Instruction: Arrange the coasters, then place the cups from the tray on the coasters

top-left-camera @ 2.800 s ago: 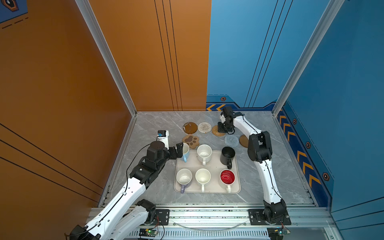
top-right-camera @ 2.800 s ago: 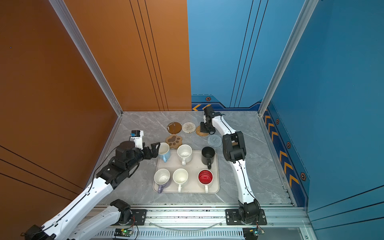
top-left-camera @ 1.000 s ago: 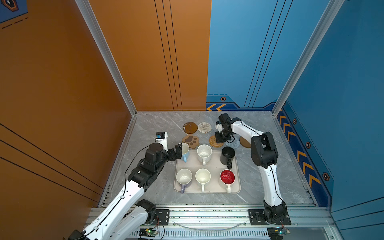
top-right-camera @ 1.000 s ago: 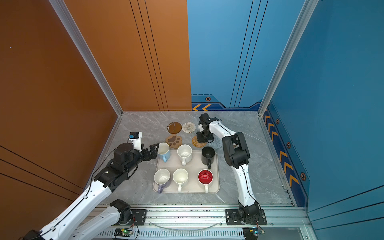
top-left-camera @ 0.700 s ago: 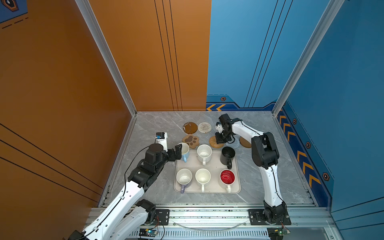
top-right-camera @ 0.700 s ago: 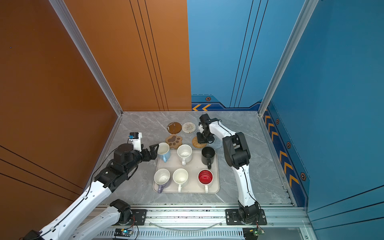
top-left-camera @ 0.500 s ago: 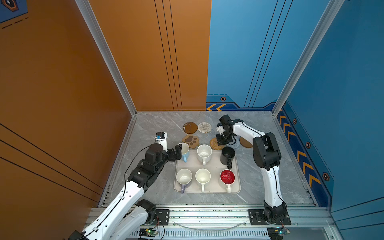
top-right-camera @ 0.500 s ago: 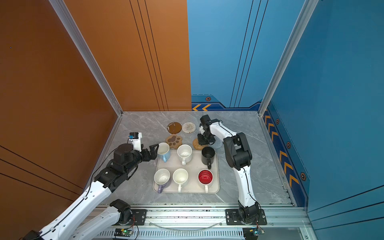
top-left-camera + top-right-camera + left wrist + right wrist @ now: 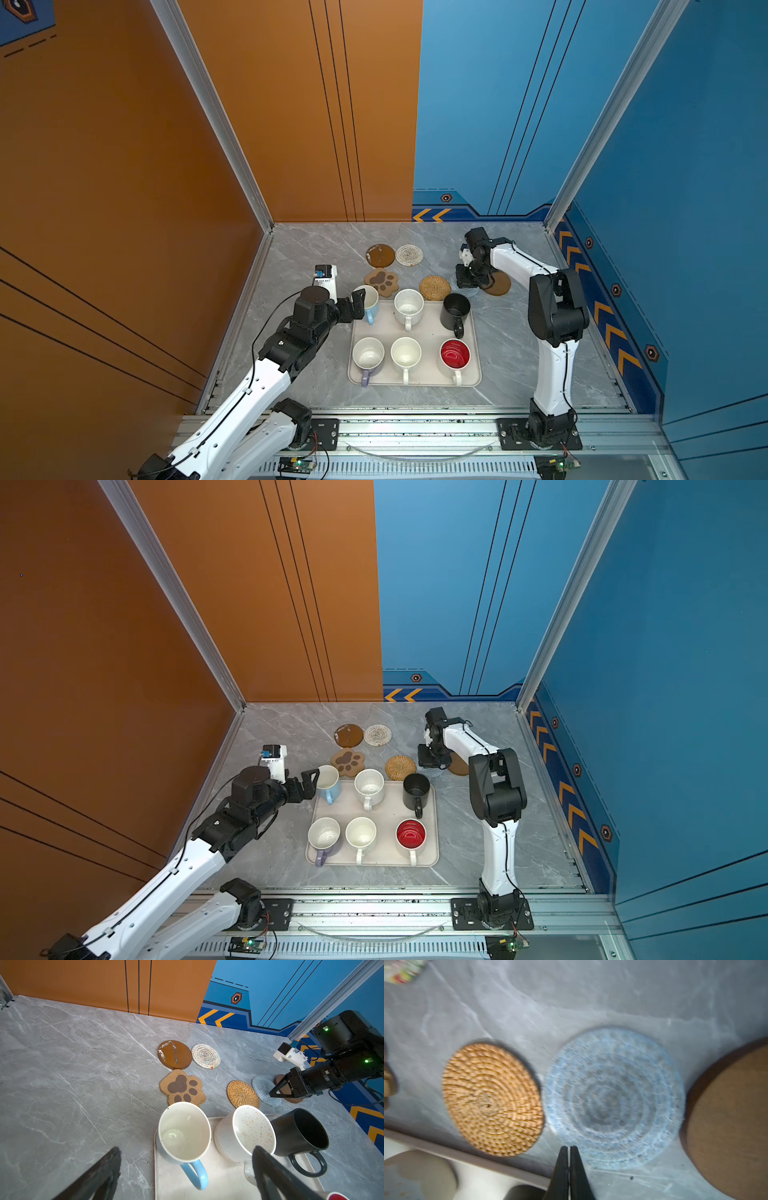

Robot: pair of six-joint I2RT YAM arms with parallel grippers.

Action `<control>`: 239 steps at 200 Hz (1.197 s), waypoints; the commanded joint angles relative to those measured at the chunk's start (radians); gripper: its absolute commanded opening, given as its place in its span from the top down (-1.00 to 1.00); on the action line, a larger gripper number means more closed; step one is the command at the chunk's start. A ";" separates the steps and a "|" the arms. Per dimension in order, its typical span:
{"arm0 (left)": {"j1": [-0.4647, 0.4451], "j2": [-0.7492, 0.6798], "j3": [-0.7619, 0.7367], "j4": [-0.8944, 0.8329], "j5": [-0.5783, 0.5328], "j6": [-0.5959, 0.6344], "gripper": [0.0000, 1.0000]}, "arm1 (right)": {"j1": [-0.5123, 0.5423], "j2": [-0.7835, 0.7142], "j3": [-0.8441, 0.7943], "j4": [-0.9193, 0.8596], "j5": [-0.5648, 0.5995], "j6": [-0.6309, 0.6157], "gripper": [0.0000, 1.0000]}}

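At the left of a top view, the left tool [image 9: 355,306] is spread wide and level with the light blue cup [image 9: 368,301]. Its wrist view shows a finger on each side of that cup and nothing gripped yet. I'd say it is lined up there because that cup sits in the tray's [image 9: 430,332] back left corner, the easiest one to reach. All six cups are on the tray. A white one [image 9: 408,305] and a black one [image 9: 456,309] finish the back row, and the lilac [image 9: 368,355], white [image 9: 405,353] and red-lined [image 9: 455,355] cups stand in front. Above the tray, the mats lie flat on the surface: a brown disc [image 9: 380,254] next to a white woven mat [image 9: 409,254], with the paw mat [image 9: 381,281] just beneath them. Moving right, the rattan mat [image 9: 434,287] lies close beside the grey-blue mat [image 9: 612,1101], then comes a second brown disc [image 9: 498,284]. The right tool [image 9: 568,1149] is clenched on nothing, its tips pressed together at the grey-blue mat's edge. To me that looks like a shut point for nudging thin mats apart. I can't tell whether it touches the mat.
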 commanded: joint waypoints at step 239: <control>-0.045 0.038 0.039 0.020 -0.033 0.013 -0.96 | 0.072 0.040 0.122 0.010 -0.075 -0.004 1.00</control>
